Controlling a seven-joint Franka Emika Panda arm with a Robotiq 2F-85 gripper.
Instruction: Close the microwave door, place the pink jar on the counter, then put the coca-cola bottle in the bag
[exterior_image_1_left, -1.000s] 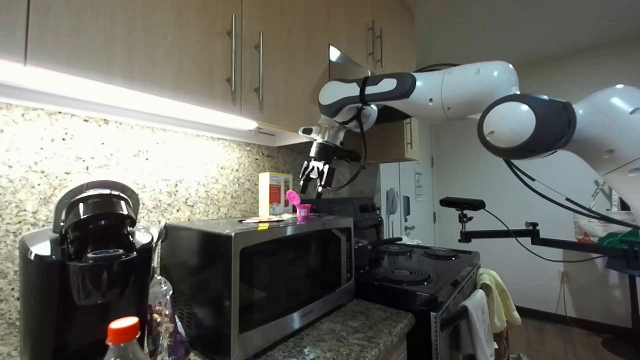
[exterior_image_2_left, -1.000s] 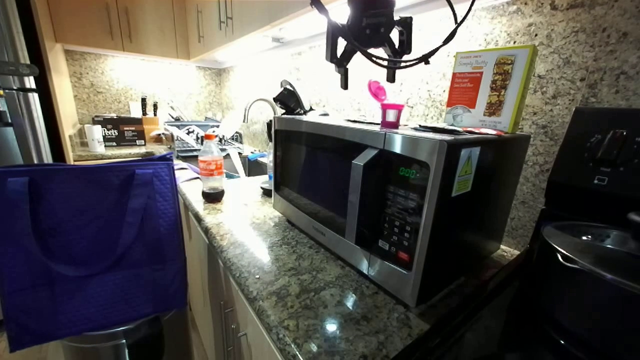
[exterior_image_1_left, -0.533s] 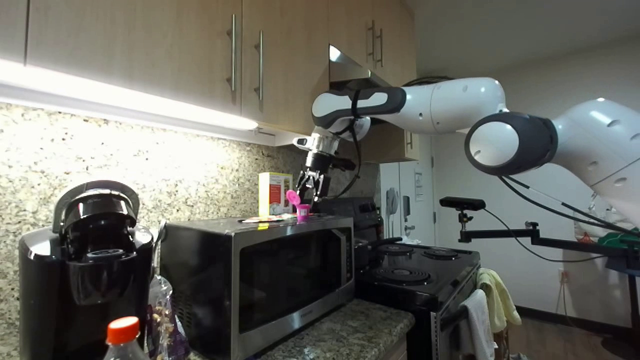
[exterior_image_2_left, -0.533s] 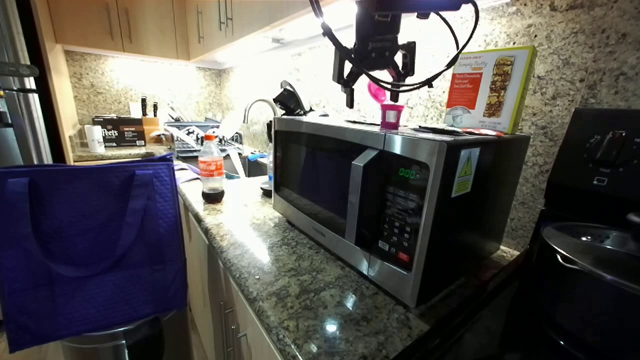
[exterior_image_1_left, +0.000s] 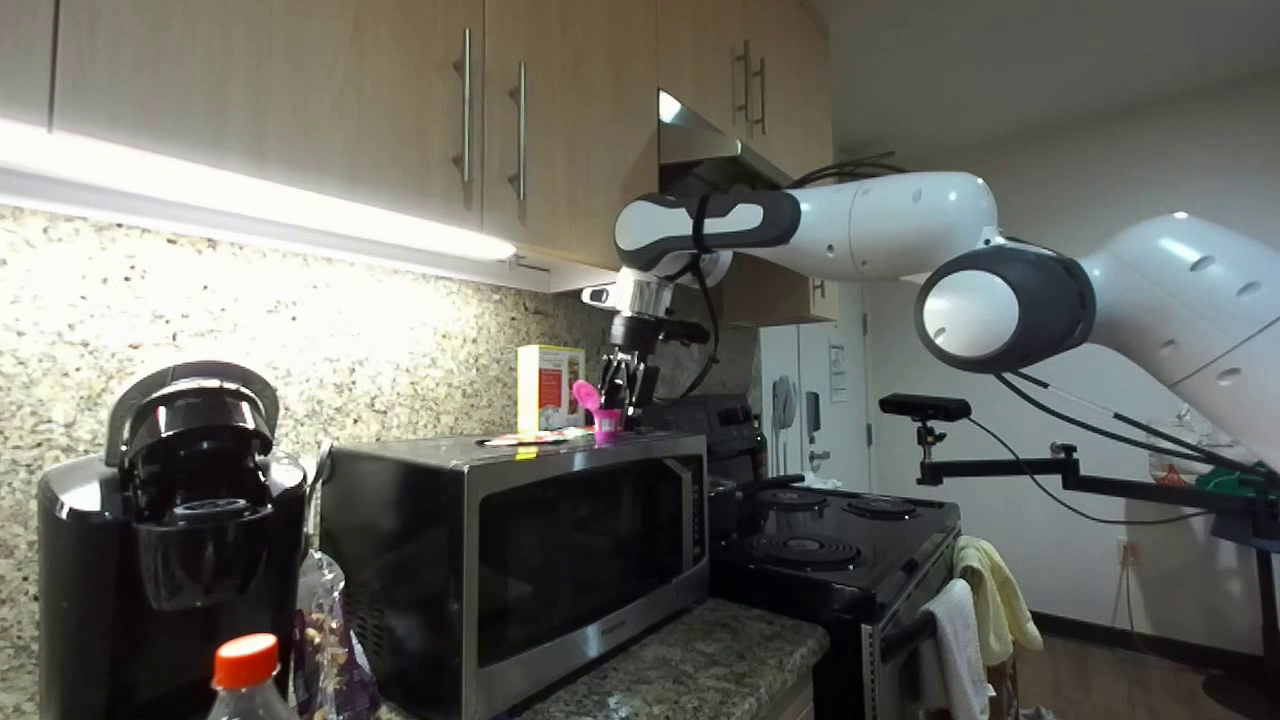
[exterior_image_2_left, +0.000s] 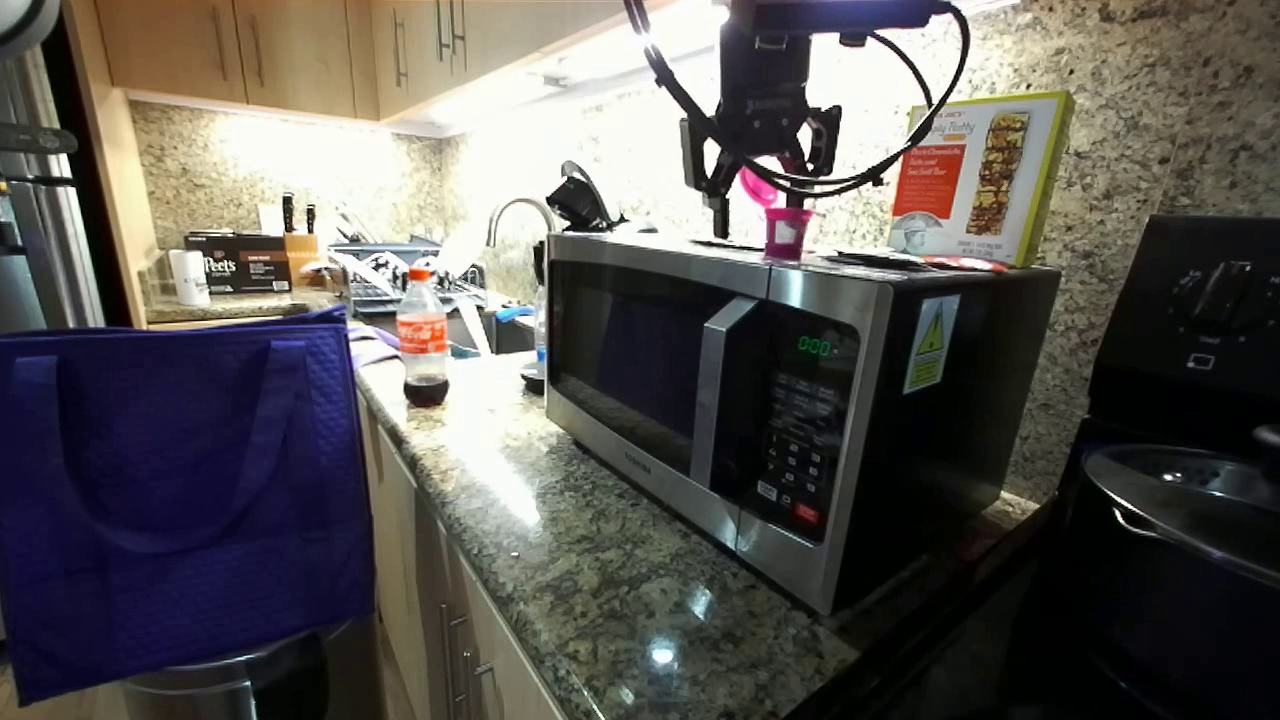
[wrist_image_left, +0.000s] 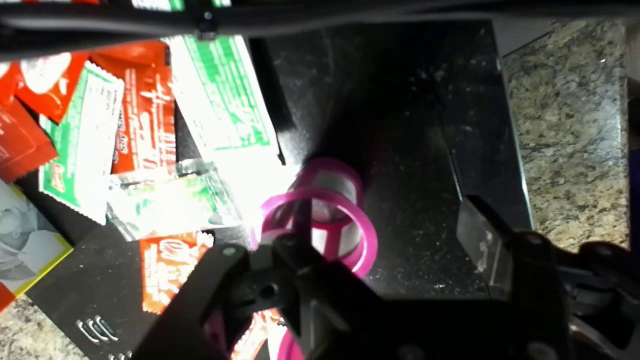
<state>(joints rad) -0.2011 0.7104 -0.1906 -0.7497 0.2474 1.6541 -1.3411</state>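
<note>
The pink jar (exterior_image_1_left: 607, 425) stands on top of the microwave with its lid flipped open; it also shows in an exterior view (exterior_image_2_left: 787, 234) and the wrist view (wrist_image_left: 369, 245). My gripper (wrist_image_left: 387, 225) is open, pointing down at the jar. One finger overlaps the jar's open rim and seems to reach inside it; the other finger is apart, over the microwave top. The microwave door (exterior_image_2_left: 630, 380) is closed. The coca-cola bottle (exterior_image_2_left: 423, 345) stands upright on the counter (exterior_image_2_left: 600, 560); its red-orange cap shows in an exterior view (exterior_image_1_left: 247, 662). The purple bag (exterior_image_2_left: 190, 480) stands left of the counter.
Snack wrappers (wrist_image_left: 145, 115) and a tan-yellow bar box (exterior_image_2_left: 985, 180) lie or stand on the microwave top near the jar. A black coffee maker (exterior_image_1_left: 175, 540) stands beside the microwave. A stove (exterior_image_1_left: 820, 540) with a lidded pot (exterior_image_2_left: 1190, 560) is on the other side.
My gripper has come down to the pink jar, with one finger now at its rim. The jar has shifted very slightly. The bottle, bag and microwave door have not moved.
</note>
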